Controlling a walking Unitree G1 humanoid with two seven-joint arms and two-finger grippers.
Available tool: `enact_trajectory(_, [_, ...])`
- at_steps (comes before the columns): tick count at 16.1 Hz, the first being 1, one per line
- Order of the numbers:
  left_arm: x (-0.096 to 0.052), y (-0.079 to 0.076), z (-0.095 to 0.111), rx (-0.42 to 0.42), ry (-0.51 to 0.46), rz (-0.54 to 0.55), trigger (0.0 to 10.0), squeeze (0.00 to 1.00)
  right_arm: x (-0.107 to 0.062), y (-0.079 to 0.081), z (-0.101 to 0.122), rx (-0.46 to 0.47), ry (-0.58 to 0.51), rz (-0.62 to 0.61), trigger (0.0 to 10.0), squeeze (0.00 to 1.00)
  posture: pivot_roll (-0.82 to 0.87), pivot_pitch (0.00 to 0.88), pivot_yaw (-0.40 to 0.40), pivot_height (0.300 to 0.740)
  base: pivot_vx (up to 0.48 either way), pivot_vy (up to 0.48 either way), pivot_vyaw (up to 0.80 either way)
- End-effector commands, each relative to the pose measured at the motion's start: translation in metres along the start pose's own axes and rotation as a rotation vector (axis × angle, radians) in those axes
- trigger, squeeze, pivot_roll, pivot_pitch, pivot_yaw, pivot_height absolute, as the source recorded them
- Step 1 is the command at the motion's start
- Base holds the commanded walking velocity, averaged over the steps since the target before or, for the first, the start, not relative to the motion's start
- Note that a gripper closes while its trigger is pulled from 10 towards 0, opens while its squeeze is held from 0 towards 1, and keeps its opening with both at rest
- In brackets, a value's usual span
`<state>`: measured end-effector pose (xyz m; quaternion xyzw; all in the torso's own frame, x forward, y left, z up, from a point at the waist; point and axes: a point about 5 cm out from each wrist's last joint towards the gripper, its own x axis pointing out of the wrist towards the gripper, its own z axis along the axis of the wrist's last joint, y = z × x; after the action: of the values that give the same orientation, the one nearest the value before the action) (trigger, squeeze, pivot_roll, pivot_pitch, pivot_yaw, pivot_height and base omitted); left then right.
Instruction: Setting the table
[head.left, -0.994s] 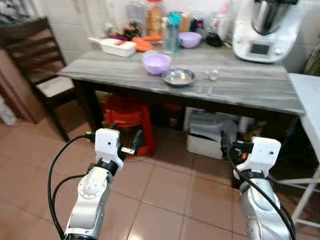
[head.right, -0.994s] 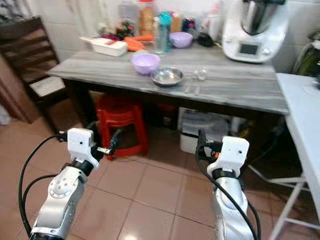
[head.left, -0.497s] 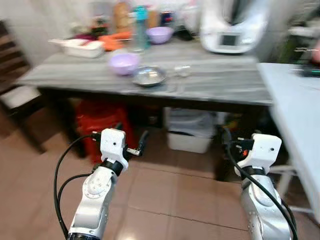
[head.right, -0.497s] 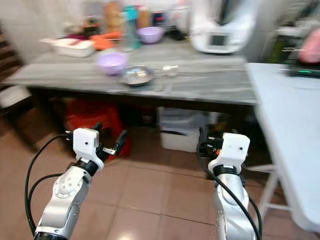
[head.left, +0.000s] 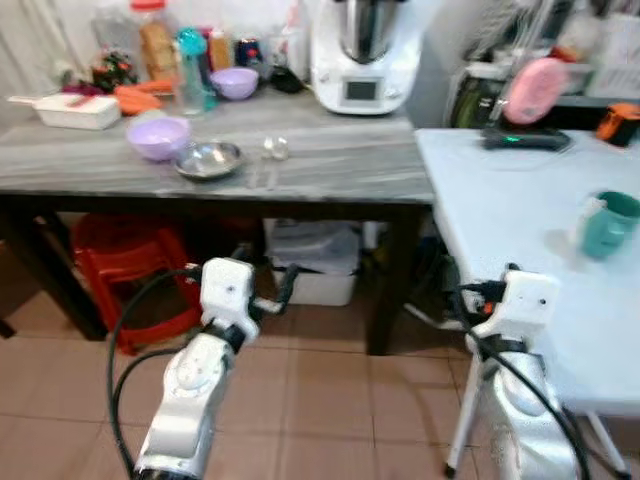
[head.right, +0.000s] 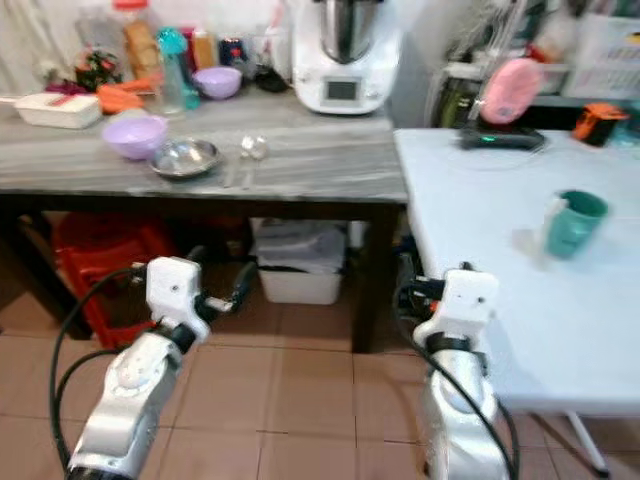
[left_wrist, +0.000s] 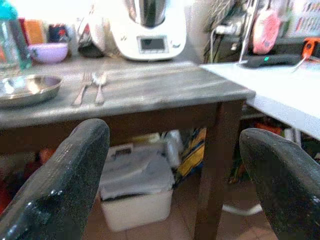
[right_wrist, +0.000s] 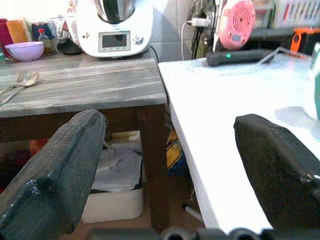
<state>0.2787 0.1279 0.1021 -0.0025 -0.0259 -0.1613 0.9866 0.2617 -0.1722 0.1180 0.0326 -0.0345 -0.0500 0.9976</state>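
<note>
Facing white table (head.left: 500, 220) and mug (head.left: 607, 224) after turn.

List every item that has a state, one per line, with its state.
Left pincer: open, empty, held low before the grey table.
Right pincer: open, empty.
Steel bowl: upright, looks empty.
Purple bowl: upright, beside the steel bowl.
Fork and spoon: lying flat, side by side.
Green mug: upright on the white table.

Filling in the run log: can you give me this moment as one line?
phase: approach | left gripper: jaws open, empty | right gripper: jaws open, empty | grey table: metal bowl, fork and spoon | white table: green mug
</note>
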Motion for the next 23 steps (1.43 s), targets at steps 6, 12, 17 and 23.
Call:
enact_trajectory(6, [0.0031, 0.0008, 0.0056, 0.005, -0.020, -0.006, 10.0, 0.00, 0.0004, 0.0008, 0.0016, 0.001, -0.011, 0.012, 10.0, 0.00, -0.01, 0.000, 0.038, 0.740, 0.000, -0.434, 0.00])
enact_trajectory(12, [0.0043, 0.0004, 0.0058, 0.002, -0.021, -0.011, 10.0, 0.00, 0.0006, 0.0011, 0.0022, 0.000, -0.015, 0.009, 10.0, 0.00, -0.01, 0.000, 0.042, 0.740, 0.000, -0.480, 0.00])
enact_trajectory(17, [0.0047, -0.0016, 0.0063, 0.006, -0.030, -0.048, 10.0, 0.00, 0.0011, 0.0023, 0.0018, 0.000, -0.017, 0.010, 10.0, 0.00, -0.01, 0.000, 0.045, 0.740, 0.000, 0.000, 0.00])
enact_trajectory(23, [0.0030, -0.0054, 0.0057, -0.015, -0.033, -0.101, 10.0, 0.00, 0.0005, 0.0023, 0.0014, -0.003, -0.015, 0.011, 10.0, 0.00, -0.01, 0.000, 0.043, 0.740, 0.129, 0.000, 0.00])
